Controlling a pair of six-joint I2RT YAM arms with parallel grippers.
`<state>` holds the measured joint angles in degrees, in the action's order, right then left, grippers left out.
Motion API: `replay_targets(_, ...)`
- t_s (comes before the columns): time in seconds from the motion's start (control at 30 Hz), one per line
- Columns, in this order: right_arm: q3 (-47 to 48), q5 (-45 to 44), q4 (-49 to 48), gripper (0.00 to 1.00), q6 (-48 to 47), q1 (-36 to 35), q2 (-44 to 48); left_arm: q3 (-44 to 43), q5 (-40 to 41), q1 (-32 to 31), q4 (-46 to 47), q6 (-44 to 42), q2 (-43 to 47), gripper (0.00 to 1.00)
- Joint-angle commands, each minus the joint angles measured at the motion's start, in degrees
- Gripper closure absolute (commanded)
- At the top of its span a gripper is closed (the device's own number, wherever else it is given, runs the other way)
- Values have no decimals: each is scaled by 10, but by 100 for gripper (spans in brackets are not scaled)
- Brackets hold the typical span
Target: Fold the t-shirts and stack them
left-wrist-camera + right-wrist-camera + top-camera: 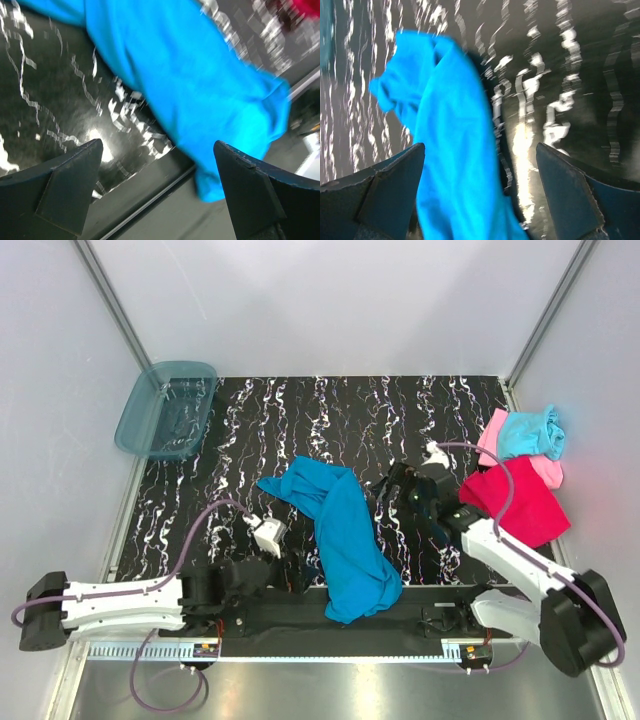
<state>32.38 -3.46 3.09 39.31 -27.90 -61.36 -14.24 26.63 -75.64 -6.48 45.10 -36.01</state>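
You are looking at the medium blue t-shirt lying on the black, white-veined table as one long, crumpled band. It is running from a bunched, pointed end near the middle of the table down to a rounded, folded lump that is spilling over the near edge. Its cloth is reading as soft and matte, with broad, shallow creases. In the left wrist view the same shirt is filling the upper part of the picture, with the glossy marbled surface shining beside it.

Your left gripper is sitting low near the table's front edge, just beside the shirt's lower half. Its dark, wedge-shaped fingers are standing wide apart with nothing between them. Your right gripper is reaching in from the other side, near the shirt's upper half. Its fingers are likewise spread wide and clamping nothing, and the blue cloth is lying beyond them in a narrow, rumpled strip.

The other tees are resting at the right edge of the table. The magenta-red one is lying in a flat, roughly square fold. The light pink one is lying behind it, with the light aqua one bunched on top. A translucent teal plastic bin is sitting at the far left corner.
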Motion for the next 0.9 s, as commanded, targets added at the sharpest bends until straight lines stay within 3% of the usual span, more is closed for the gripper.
replay_targets(0.0, 54, 64, 12, 0, -5, -31, -50, 11, 24, -21, 26, 15, -31, 1)
replay_targets(0.2, 115, -3, 93, 0, -20, -164, -103, 18, 42, -38, 28, 6, -46, 1)
replay_targets(0.33, 144, -46, 161, 0, -33, -220, -130, 27, 13, -40, 27, 22, -19, 1)
replay_targets(0.87, 247, -130, 269, 0, -49, -351, -278, 33, 24, -69, 14, -11, 70, 1)
